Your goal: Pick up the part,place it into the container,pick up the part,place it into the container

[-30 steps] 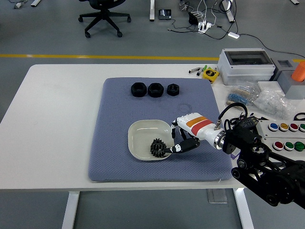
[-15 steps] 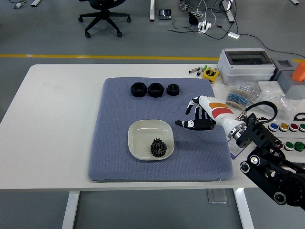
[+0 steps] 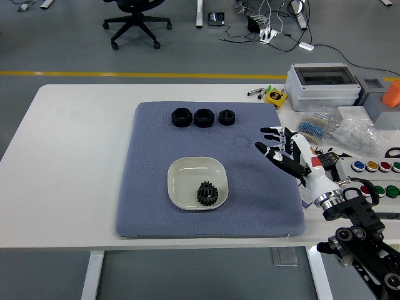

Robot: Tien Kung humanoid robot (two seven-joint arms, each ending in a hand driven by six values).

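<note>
A black gear [image 3: 207, 193] lies in the cream square dish [image 3: 181, 180] on the blue-grey mat [image 3: 156, 156]. Three black nut-like parts lie in a row at the mat's far edge: left [image 3: 180, 117], middle [image 3: 204, 117], right [image 3: 226, 117]. My right hand [image 3: 278, 144] is open and empty, fingers spread, above the mat's right side, to the right of the dish and nearer than the right nut. The left arm is out of view.
Right of the mat are a grey lidded box [image 3: 323, 86], a yellow tape measure [image 3: 275, 97], clear bags of small parts [image 3: 350, 131], and a panel of coloured buttons [image 3: 375, 172]. An office chair [image 3: 134, 19] stands on the floor beyond the table.
My right hand let go of the gear in the dish, drew back to the right and up, and opened its fingers. The gear stays in the dish.
</note>
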